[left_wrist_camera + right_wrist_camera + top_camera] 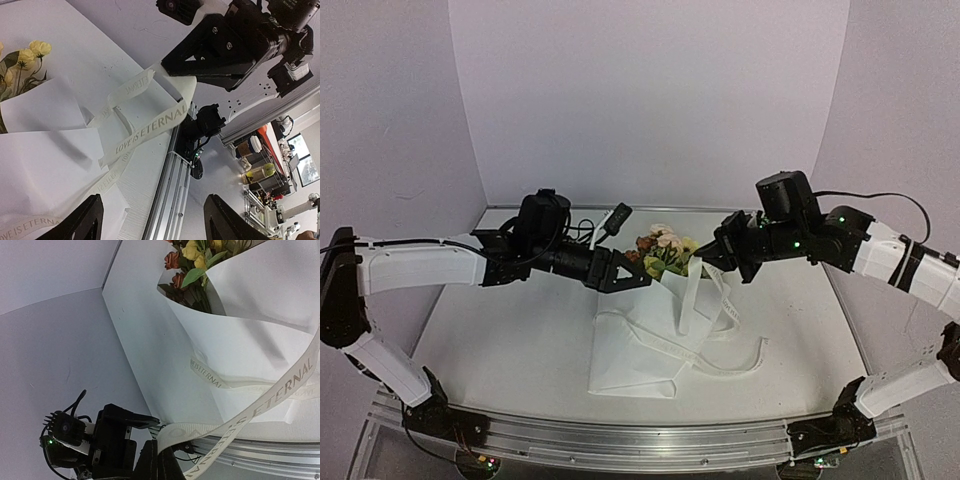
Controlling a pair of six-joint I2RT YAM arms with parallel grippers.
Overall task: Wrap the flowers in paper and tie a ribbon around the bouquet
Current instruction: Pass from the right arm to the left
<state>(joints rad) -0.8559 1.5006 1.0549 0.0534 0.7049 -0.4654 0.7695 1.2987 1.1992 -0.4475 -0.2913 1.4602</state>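
Since the ribbon needed lifting clear of the bouquet lying on the desk, we held it pinched in the right jaws, our left jaws wide and empty nearby.

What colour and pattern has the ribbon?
The ribbon is cream, printed LOVE IS ETERNAL; best in left wrist view.

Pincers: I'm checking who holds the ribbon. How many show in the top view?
2. The left pincer open, left of the flowers; right pincer shut on the ribbon, right of them.
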